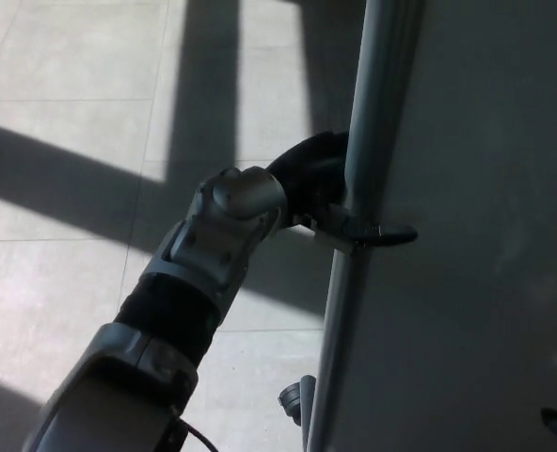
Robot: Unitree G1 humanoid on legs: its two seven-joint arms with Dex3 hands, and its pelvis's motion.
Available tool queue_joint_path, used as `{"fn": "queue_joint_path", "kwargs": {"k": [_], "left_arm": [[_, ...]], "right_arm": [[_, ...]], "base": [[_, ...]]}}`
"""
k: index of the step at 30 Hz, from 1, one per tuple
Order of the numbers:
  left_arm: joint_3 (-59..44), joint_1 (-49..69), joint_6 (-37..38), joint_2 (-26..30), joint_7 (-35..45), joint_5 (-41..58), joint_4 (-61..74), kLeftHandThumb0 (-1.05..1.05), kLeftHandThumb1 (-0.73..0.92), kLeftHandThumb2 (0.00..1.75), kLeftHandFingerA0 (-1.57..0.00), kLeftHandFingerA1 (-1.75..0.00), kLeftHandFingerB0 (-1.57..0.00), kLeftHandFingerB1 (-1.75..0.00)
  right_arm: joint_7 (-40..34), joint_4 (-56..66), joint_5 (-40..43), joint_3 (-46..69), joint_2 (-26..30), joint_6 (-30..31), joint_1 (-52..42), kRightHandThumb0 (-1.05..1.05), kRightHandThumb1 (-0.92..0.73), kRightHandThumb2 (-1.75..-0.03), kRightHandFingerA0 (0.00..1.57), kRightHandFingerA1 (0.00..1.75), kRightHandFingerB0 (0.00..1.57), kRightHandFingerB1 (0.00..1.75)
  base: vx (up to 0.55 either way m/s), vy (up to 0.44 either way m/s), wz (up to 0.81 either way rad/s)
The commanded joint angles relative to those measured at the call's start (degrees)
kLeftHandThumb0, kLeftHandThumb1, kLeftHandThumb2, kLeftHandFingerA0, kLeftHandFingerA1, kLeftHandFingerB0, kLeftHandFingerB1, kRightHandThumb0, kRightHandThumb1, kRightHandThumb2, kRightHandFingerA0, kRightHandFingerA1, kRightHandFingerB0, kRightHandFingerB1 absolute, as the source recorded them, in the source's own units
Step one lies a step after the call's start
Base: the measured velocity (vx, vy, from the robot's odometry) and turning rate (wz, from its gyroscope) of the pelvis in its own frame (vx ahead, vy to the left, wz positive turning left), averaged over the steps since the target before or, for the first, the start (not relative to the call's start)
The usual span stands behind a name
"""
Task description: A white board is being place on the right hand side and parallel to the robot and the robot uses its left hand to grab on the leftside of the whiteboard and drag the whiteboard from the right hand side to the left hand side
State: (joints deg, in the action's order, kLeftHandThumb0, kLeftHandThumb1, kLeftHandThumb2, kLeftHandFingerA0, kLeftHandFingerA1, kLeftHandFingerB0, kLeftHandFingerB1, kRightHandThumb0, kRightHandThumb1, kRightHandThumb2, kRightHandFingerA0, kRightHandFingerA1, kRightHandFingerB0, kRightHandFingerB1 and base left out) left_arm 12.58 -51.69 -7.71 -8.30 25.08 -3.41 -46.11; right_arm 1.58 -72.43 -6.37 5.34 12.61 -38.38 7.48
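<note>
The board (467, 235) fills the right half of the view, standing upright on edge. Its long left frame (358, 188) runs nearly top to bottom, leaning slightly so the top sits further right than the bottom. The frame is a smooth, rounded grey metal rail; the panel beside it is flat, matte and grey in shadow, with faint pale smudges. The board's top, bottom and right side are cut off by the picture edges.

The left hand (321, 188) is at the frame, about mid-height, closed on it: one black finger (382, 234) lies across the panel face just past the rail, while the rest of the hand wraps the rail's outer side and is partly hidden behind it. The forearm (213, 254), grey shells over a black ribbed sleeve, rises from the lower left.

Below the hand, by the frame's foot, a dark caster (295, 400) shows partly. The floor (62, 188) left of the board is pale tile crossed by broad shadows.
</note>
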Motion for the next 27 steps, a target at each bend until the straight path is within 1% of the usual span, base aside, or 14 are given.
{"fn": "queue_joint_path", "kwargs": {"k": [1,4,7,10,12,13,14,15,16,18,20,22,23,27], "left_arm": [[1.3,-0.2,3.9,-5.4,-14.8,-4.9,-1.9,-0.5,0.49,0.55,-0.54,-1.11,-0.45,-0.95],[2.6,1.0,4.5,-7.7,-22.3,-7.6,-1.5,-0.34,0.61,0.6,-0.81,-1.67,-0.77,-1.59],[3.4,1.7,3.4,-8.6,-24.9,-8.8,-0.3,-0.31,0.6,0.58,-0.87,-1.45,-0.94,-1.19],[3.8,2.1,6.3,-7.9,-25.9,-8.9,-1.0,-0.27,0.61,0.58,-0.78,-1.75,-0.69,-1.6],[4.6,2.4,6.5,-7.3,-27.2,-9.6,-0.4,-0.36,0.44,0.8,-1.1,-1.39,-0.94,-1.25],[4.5,2.5,7.1,-7.1,-27.4,-9.3,-0.6,-0.24,0.62,0.57,-0.78,-1.75,-0.66,-1.62],[4.3,2.9,7.6,-7.0,-27.9,-9.1,-0.5,-0.26,0.63,0.56,-0.78,-1.73,-0.79,-1.06],[4.2,3.2,8.0,-6.9,-28.5,-8.9,-0.4,-0.26,0.63,0.56,-0.78,-1.73,-0.79,-1.06],[3.9,4.2,8.3,-6.3,-27.5,-7.9,0.4,-0.23,0.65,0.58,-0.77,-1.75,-0.61,-1.55],[3.6,4.1,8.2,-5.8,-27.3,-7.4,0.5,-0.33,0.48,0.82,-1.09,-1.39,-0.88,-1.2],[3.0,4.7,9.4,-4.9,-27.2,-6.8,0.8,-0.24,0.65,0.57,-0.72,-1.75,-0.58,-1.67],[2.9,5.6,10.2,-3.7,-26.5,-6.8,1.5,-0.33,0.47,0.81,-1.06,-1.37,-0.89,-1.26],[3.0,6.0,8.7,-3.2,-26.5,-7.0,2.5,-0.28,0.65,0.56,-0.71,-1.68,-0.69,-1.44],[2.3,7.5,9.8,-1.9,-25.0,-6.1,4.0,-0.29,0.63,0.57,-0.77,-1.75,-0.64,-1.68]], "right_arm": [[0.1,-0.1,0.8,0.5,0.0,-1.0,0.5,-0.59,-0.83,-0.64,0.39,0.39,0.24,0.31],[0.0,-0.2,0.7,0.5,0.0,-1.0,0.5,-0.6,-0.84,-0.64,0.38,0.39,0.24,0.31],[-0.1,-0.3,0.3,0.3,0.3,-1.0,0.7,-0.6,-0.84,-0.64,0.38,0.39,0.24,0.31],[-0.5,0.0,-0.3,-0.2,0.7,-0.6,1.0,-0.59,-0.85,-0.64,0.38,0.38,0.24,0.31],[0.3,-0.1,0.3,0.2,0.6,-0.4,1.1,-0.59,-0.84,-0.64,0.38,0.38,0.23,0.31],[0.4,-0.1,0.4,0.2,0.6,-0.3,1.1,-0.6,-0.84,-0.64,0.38,0.38,0.24,0.31],[0.2,-0.1,0.1,0.0,0.7,-0.2,1.1,-0.6,-0.84,-0.64,0.38,0.38,0.24,0.31],[-0.1,-0.2,-0.4,-0.4,0.9,-0.2,1.1,-0.6,-0.84,-0.64,0.38,0.38,0.24,0.31],[-0.7,-0.3,-0.8,-0.7,0.9,-0.4,0.8,-0.6,-0.85,-0.64,0.39,0.38,0.24,0.31],[-0.6,-0.3,-0.5,-0.6,0.7,-0.1,1.0,-0.6,-0.85,-0.64,0.38,0.38,0.24,0.31],[-0.8,-0.3,-0.7,-0.8,0.7,-0.1,1.3,-0.6,-0.85,-0.65,0.38,0.38,0.24,0.31],[-1.8,-0.1,-1.5,-1.5,0.8,-0.1,1.2,-0.6,-0.85,-0.65,0.39,0.38,0.24,0.31],[-1.7,0.0,-1.3,-1.4,0.7,-0.2,1.0,-0.59,-0.85,-0.65,0.39,0.38,0.24,0.31],[-1.3,-0.2,-0.9,-1.3,0.7,-0.9,0.8,-0.6,-0.86,-0.64,0.38,0.39,0.23,0.32]], "base": [[0.0,0.0,0.0],[0.0,0.0,0.0],[0.0,0.0,0.0],[0.0,0.0,0.0],[0.0,0.0,0.0],[0.0,0.0,0.0],[0.0,0.0,0.0],[0.0,0.0,0.0],[0.0,0.0,0.0],[0.0,0.0,0.0],[0.0,0.0,0.0],[0.0,0.0,0.0],[0.0,0.0,0.0],[0.0,0.0,0.0]]}}
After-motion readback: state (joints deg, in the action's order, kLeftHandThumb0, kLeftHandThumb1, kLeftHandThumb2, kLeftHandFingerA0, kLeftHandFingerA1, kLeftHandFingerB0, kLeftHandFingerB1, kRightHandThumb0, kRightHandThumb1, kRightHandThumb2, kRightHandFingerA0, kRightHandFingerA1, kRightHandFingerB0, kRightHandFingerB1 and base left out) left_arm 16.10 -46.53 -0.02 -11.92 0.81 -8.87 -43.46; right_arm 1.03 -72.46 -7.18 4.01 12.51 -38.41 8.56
